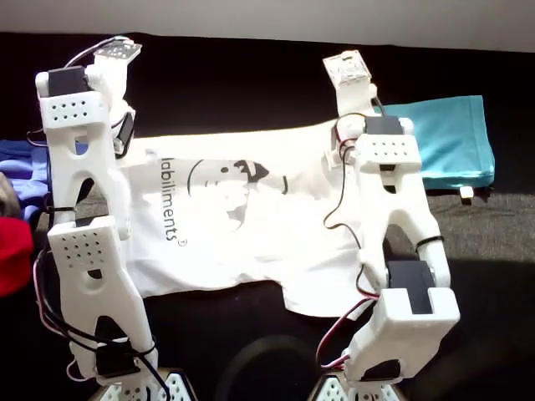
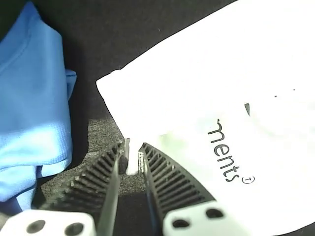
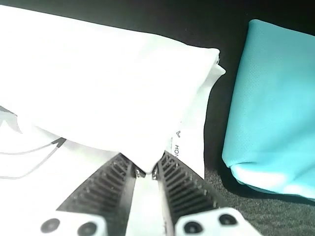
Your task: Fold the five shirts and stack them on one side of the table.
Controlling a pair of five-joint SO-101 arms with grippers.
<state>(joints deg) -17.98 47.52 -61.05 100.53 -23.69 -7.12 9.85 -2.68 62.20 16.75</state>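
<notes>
A white shirt point(image 1: 242, 225) with black print lies spread across the middle of the dark table. At the shirt's left edge, my left gripper point(image 2: 133, 156) is shut on a small bit of the white shirt point(image 2: 216, 88); in the high view the left gripper point(image 1: 125, 138) sits at that far left corner. My right gripper point(image 3: 146, 169) is shut on a folded-over layer of the white shirt point(image 3: 98, 88), at its far right corner, and appears in the high view as well point(image 1: 338, 144). Right of it lies a folded teal shirt point(image 1: 451, 142).
A blue shirt point(image 1: 21, 171) lies bunched at the table's left edge, close to my left gripper in the left wrist view point(image 2: 29, 113). A red cloth point(image 1: 12, 251) sits in front of it. The teal shirt point(image 3: 275, 108) lies just beside my right gripper.
</notes>
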